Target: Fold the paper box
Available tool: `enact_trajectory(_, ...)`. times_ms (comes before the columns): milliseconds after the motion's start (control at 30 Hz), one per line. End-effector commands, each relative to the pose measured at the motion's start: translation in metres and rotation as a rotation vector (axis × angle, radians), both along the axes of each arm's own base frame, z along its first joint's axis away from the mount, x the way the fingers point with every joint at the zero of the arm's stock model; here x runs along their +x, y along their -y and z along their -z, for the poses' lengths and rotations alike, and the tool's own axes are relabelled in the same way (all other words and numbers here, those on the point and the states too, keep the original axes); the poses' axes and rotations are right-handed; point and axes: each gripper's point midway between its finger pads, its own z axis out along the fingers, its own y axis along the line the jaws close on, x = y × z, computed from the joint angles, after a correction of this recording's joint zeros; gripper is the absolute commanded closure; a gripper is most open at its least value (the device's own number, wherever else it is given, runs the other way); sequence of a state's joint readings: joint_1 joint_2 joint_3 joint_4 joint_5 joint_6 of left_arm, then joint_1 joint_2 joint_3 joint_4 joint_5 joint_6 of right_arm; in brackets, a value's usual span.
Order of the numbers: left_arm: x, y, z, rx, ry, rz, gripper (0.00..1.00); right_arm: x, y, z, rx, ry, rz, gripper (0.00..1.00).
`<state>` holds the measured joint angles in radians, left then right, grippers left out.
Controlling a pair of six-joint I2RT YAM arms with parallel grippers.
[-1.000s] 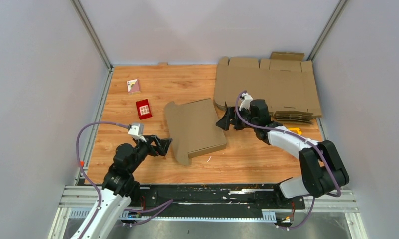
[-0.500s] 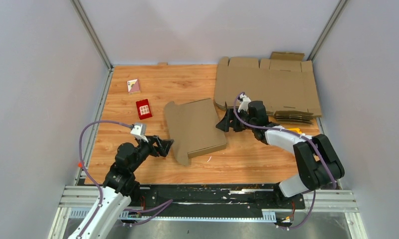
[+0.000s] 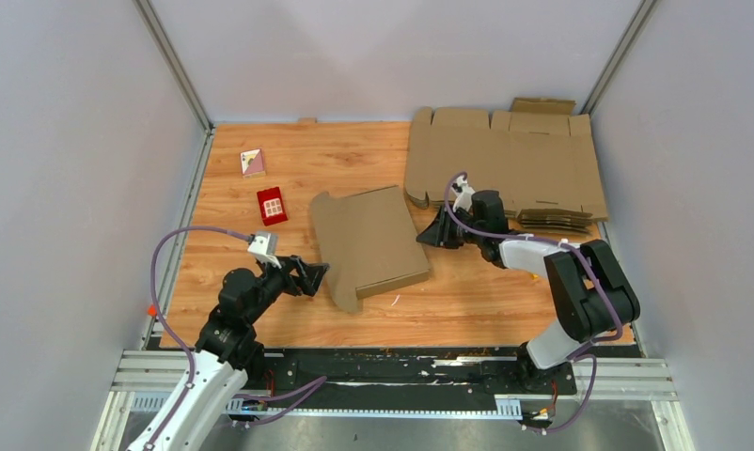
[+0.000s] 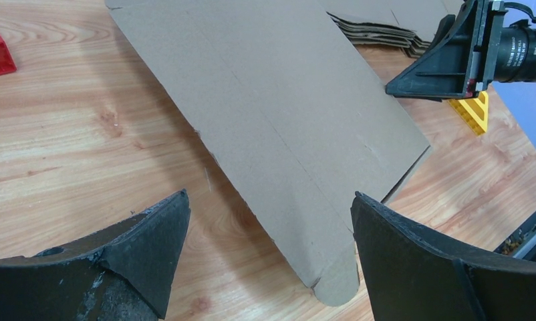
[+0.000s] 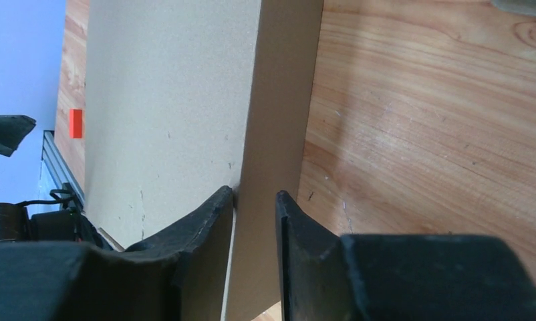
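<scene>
Box [image 3: 369,244]: plain brown cardboard, matt, faintly grained face.
Table [image 3: 354,155]: wood-grain top, smooth, with a soft sheen.
Sheets [image 3: 505,155]: the same brown cardboard, matt, edges layered.
Fingers [image 4: 145,247]: black plastic, matt, slightly rough at the tips.
Red box [image 3: 272,205]: bright red, perhaps printed card with slight gloss.
Rail [image 3: 133,368]: bare silvery metal, smooth.
</scene>
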<state>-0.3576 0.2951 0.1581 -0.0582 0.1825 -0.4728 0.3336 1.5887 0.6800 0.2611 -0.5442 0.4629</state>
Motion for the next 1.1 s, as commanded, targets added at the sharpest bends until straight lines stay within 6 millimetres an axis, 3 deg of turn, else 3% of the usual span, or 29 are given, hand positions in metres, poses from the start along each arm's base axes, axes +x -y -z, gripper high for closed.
enact_trajectory(0, 0.004, 0.001, -0.009, -0.008, 0.040, 0.004, 0.03, 0.010, -0.002, -0.009, 0.048, 0.012, 0.007, 0.72)
enact_trajectory(133, 0.006, 0.000, -0.002, -0.017, 0.005, -0.013, 0.03, 0.009, 0.000, -0.001, 0.056, -0.030, 0.006, 0.75)
enact_trajectory(400, 0.014, 0.000, 0.007, -0.069, -0.146, -0.082, 0.05, 0.013, 0.033, 0.028, 0.107, -0.167, 0.107, 0.85)
enact_trajectory(667, 0.024, -0.002, 0.029, -0.090, -0.271, -0.157, 0.11, 0.013, 0.038, 0.035, 0.130, -0.199, 0.107, 0.88)
enact_trajectory(867, 0.038, 0.027, 0.037, -0.118, -0.293, -0.070, 0.22, 0.015, 0.035, 0.026, 0.131, -0.168, 0.090, 0.87)
enact_trajectory(1067, 0.058, 0.118, 0.021, -0.020, -0.282, 0.109, 0.27, 0.014, 0.025, 0.024, 0.028, -0.133, 0.053, 0.84)
